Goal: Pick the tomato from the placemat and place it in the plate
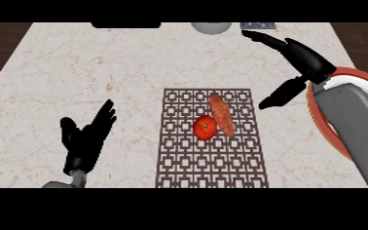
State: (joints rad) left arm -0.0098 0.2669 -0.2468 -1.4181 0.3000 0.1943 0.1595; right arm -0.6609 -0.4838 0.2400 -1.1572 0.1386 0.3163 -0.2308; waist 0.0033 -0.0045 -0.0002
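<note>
Brown lattice patterning marks the placemat (212, 136) we see near the middle of the pale marbled tabletop (108, 68). On it lies the tomato (205, 127), touching a reddish sweet potato (222, 114) just to its right. Our left hand (84, 139) rests open at the near left, fingers up, holding nothing. To the right, the red-rimmed plate (322, 122) sits partly under our forearm. Farther off, our right hand (302, 61) hangs spread wide and empty, right of the tomato and apart from it.

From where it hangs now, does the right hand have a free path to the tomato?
Probably yes. The right hand is open above the counter, the tomato lies uncovered on the placemat, and only the sweet potato touches it.
</note>
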